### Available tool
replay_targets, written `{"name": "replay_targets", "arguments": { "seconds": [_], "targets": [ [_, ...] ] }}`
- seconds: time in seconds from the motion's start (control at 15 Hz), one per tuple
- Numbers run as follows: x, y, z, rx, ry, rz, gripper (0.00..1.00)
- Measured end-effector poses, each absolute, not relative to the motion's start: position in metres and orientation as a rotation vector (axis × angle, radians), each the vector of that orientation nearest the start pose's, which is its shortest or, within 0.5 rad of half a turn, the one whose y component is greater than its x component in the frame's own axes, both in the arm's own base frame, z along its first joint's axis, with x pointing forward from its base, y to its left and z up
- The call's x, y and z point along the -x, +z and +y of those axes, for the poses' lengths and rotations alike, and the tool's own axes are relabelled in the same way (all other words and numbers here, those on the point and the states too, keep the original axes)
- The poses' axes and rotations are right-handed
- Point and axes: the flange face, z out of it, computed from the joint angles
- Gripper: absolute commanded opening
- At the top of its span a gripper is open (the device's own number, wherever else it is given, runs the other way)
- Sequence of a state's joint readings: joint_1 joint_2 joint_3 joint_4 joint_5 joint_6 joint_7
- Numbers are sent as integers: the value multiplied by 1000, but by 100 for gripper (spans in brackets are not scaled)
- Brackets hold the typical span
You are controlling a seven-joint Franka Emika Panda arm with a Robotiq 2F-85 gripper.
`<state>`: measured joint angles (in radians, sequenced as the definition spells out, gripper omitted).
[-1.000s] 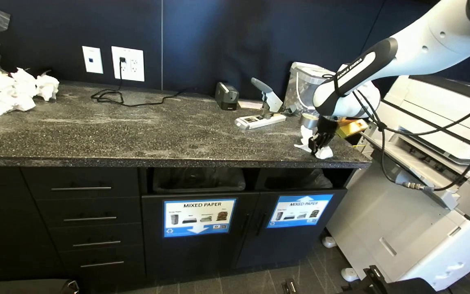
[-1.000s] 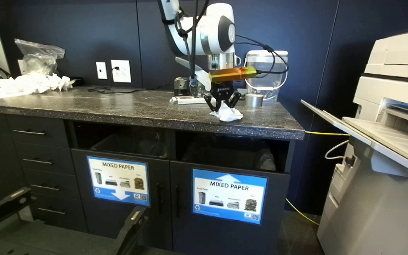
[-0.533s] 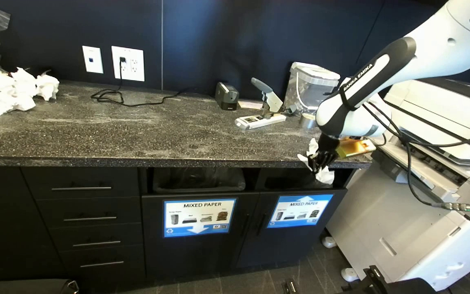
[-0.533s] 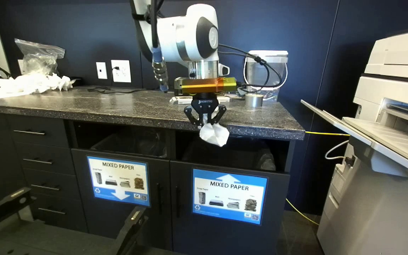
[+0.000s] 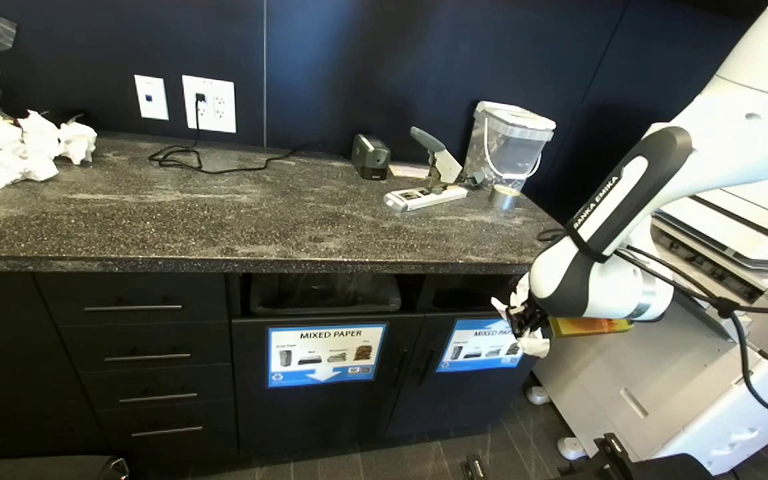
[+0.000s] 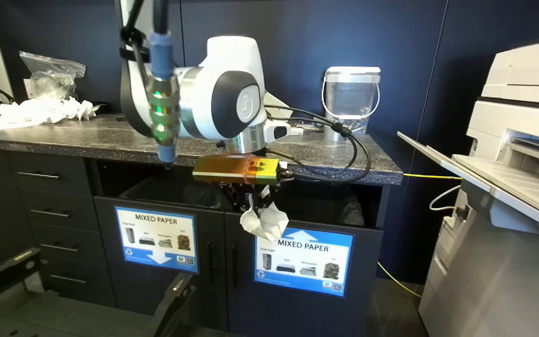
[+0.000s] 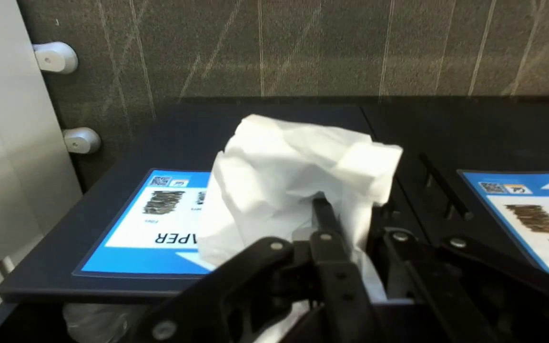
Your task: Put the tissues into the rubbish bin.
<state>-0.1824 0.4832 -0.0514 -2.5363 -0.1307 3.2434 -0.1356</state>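
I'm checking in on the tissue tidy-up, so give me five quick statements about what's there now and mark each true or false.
1. The gripper is shut on a crumpled white tissue. True.
2. That tissue is already binned. False: it hangs outside, in front of the rubbish bin.
3. More crumpled tissues lie heaped on the countertop. True.
4. Tissues are the only things on that countertop. False: a clear lidded bucket stands there too.
5. The two bin signs read MIXED PAPER. True.
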Motion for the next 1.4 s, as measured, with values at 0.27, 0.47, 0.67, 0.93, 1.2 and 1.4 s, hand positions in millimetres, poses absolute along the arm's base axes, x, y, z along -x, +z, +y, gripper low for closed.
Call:
{"name": "replay_targets", "arguments": {
  "seconds": [0.27,0.47,0.67,0.93,1.2,1.4],
  "targets": [
    [-438,109,-95,3160,-585,92,13],
    [-441,92,-89,3132,-698,153,13],
    [-458,74,-88,3111,-794,181,13],
    [-493,54,-97,3092,-903,194,15],
    [-520,32,-103,3074,-964,214,14],
    [-536,15,-107,3055,-1013,233,14]
  ]
}}
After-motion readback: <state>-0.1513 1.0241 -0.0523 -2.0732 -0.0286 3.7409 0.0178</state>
